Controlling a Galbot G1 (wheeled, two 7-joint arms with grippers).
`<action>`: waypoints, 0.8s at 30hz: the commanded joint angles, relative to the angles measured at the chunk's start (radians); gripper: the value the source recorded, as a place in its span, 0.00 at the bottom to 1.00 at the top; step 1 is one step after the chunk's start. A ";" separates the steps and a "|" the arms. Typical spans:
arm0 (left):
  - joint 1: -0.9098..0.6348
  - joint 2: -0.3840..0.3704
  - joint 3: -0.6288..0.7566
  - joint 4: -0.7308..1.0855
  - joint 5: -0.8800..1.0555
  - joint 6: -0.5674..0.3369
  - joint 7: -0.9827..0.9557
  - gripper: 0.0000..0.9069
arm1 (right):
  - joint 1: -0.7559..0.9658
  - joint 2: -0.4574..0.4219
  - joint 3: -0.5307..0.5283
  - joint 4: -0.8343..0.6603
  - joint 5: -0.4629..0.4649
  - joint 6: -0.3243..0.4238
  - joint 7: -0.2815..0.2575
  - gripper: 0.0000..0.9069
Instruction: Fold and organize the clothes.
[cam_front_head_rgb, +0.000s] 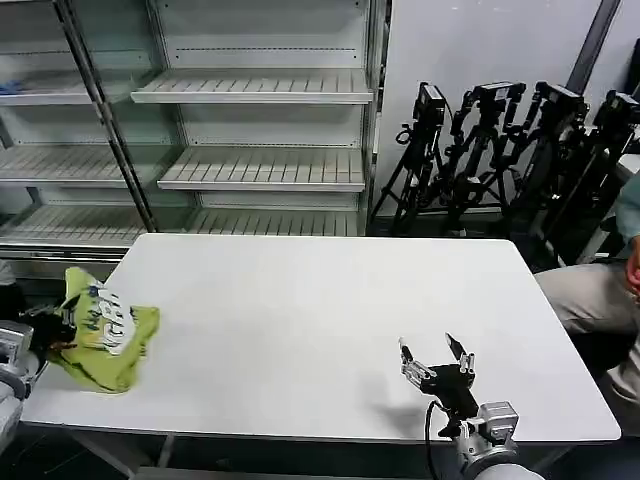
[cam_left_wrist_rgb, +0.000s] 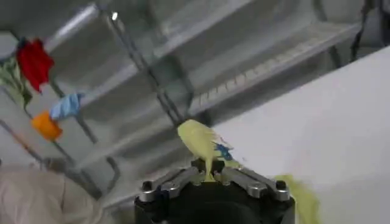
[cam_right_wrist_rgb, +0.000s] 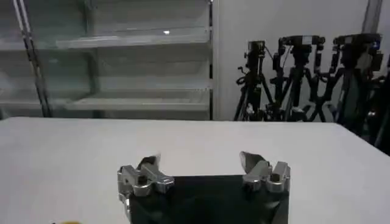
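My left pincer (cam_left_wrist_rgb: 210, 176) grips the lime-green shirt (cam_front_head_rgb: 105, 330) at the worktop's (cam_front_head_rgb: 320, 330) left edge | right pincer (cam_front_head_rgb: 435, 357) released, over its bare near edge

My head camera looks down over the table (cam_front_head_rgb: 320, 330); both wrist cameras sit low behind their fingers, facing twelve o'clock, sharing the shelves (cam_front_head_rgb: 250, 100) beyond.

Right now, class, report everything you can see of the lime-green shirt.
The shirt is lime-green, of soft thin cloth, with white and blue print showing. It hangs crumpled from the left pincer over the table's left edge. The left pincer is shut on a raised fold of it; the right pincer is apart, open.
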 joint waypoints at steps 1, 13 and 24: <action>0.044 -0.378 0.711 -0.326 0.384 -0.004 -0.046 0.01 | -0.020 -0.021 0.036 0.012 0.003 0.002 0.000 1.00; -0.183 -0.660 0.962 -0.196 0.206 -0.004 -0.255 0.02 | 0.024 -0.020 0.092 0.030 -0.027 -0.034 -0.023 1.00; -0.366 -0.844 0.948 -0.008 -0.048 -0.003 -0.475 0.02 | 0.175 -0.054 0.135 -0.047 -0.025 -0.047 -0.058 1.00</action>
